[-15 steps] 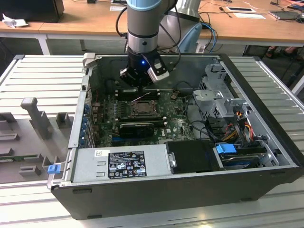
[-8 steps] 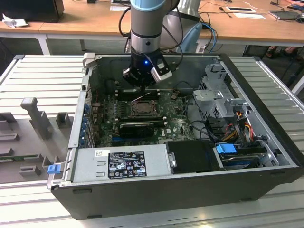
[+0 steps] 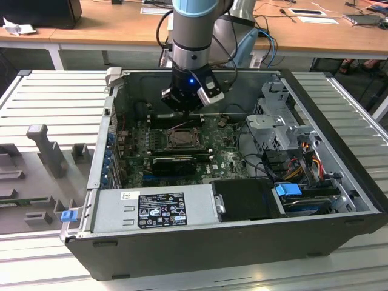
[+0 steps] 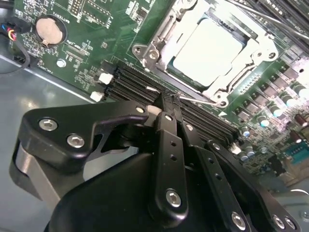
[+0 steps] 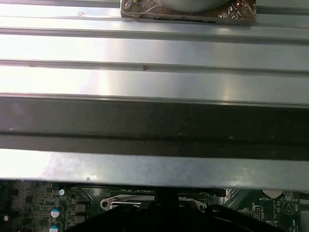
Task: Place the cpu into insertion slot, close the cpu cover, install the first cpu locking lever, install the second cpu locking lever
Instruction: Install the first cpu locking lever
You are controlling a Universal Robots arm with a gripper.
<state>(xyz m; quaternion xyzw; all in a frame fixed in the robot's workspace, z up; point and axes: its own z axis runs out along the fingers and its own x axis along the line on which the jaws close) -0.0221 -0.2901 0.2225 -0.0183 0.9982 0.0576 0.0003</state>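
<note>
The cpu (image 4: 207,48), a pale square chip, lies flat in the insertion slot (image 3: 180,138) on the green board. The silvery cpu cover (image 4: 161,46) lies down around it, and the chip shows through its window. A thin metal locking lever (image 4: 203,100) runs along the socket's side. My gripper (image 4: 171,99) has its two black fingers pressed together, with the tips right at that lever wire. I cannot tell whether they touch it. In the exterior view the gripper (image 3: 185,103) hangs just behind the slot, inside the open computer case.
A long black graphics card (image 3: 174,162) lies in front of the slot, with the power supply (image 3: 154,209) beyond it. A drive cage (image 3: 279,118) and cables fill the exterior view's right. Black memory slots (image 4: 130,84) lie under the fingers. The case wall (image 5: 154,121) stands close behind.
</note>
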